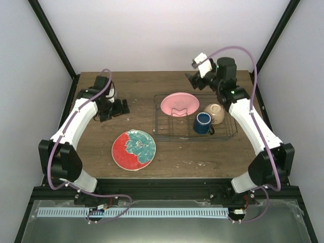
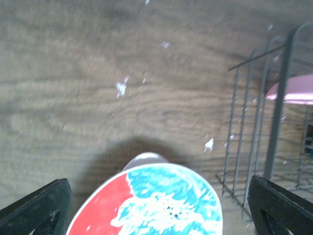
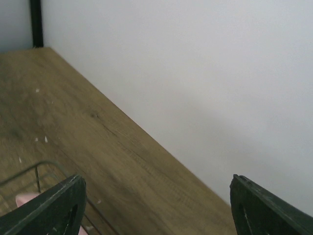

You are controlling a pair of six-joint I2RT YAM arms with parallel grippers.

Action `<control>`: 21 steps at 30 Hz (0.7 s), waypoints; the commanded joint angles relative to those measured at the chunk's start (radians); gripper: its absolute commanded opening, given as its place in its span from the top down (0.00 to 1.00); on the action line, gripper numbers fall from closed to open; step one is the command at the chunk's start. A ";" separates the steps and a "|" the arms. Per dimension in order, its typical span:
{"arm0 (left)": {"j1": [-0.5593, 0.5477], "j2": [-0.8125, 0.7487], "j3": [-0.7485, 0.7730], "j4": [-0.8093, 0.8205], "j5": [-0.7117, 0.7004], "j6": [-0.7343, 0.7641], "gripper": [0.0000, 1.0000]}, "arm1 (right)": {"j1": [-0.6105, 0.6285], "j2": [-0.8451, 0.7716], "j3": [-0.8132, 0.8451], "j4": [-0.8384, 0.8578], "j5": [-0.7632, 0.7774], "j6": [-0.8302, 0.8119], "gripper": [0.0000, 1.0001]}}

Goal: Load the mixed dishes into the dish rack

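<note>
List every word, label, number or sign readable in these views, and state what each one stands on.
No text can be read in any view.
Red plate: a teal flower pattern only, no lettering.
Pink plate, dark blue mug, cream bowl: no print visible.
Pale strip along the front rail: fine marks, too small to read.

Left arm (image 1: 76,120) and right arm (image 1: 255,126): white link shells, black joint housings. One lilac cable (image 1: 234,47) loops along each. Fingers (image 2: 39,205) black, flat, wedge-shaped. Arm right of the dish rack (image 1: 155,121) carries a white wrist block (image 1: 204,65).
</note>
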 commanded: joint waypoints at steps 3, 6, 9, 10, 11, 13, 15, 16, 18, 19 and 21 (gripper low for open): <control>-0.005 -0.089 -0.142 -0.116 -0.055 -0.064 0.00 | 0.037 0.089 0.081 -0.221 0.165 0.317 0.21; -0.013 -0.113 -0.198 -0.133 -0.067 -0.082 0.00 | 0.050 0.077 0.065 -0.224 0.182 0.352 0.21; -0.031 -0.143 -0.258 -0.128 -0.066 -0.110 0.00 | 0.061 0.076 0.065 -0.244 0.180 0.355 0.22; -0.039 -0.154 -0.279 -0.121 -0.065 -0.121 0.00 | 0.064 0.077 0.066 -0.250 0.180 0.355 0.22; -0.045 -0.170 -0.300 -0.111 -0.057 -0.133 0.00 | 0.066 0.077 0.066 -0.255 0.180 0.355 0.22; -0.050 -0.207 -0.354 -0.077 -0.026 -0.163 0.00 | 0.071 0.077 0.065 -0.264 0.175 0.357 0.22; -0.047 -0.253 -0.419 -0.029 0.012 -0.195 0.00 | 0.074 0.077 0.067 -0.268 0.163 0.360 0.22; -0.047 -0.275 -0.449 -0.004 0.029 -0.210 0.00 | 0.073 0.077 0.070 -0.269 0.154 0.362 0.22; -0.040 -0.313 -0.512 0.041 0.063 -0.235 0.00 | 0.075 0.077 0.074 -0.275 0.136 0.366 0.22; -0.033 -0.330 -0.540 0.061 0.078 -0.244 0.00 | 0.076 0.078 0.076 -0.276 0.128 0.369 0.22; -0.012 -0.365 -0.609 0.097 0.104 -0.265 0.00 | 0.077 0.080 0.084 -0.280 0.110 0.369 0.22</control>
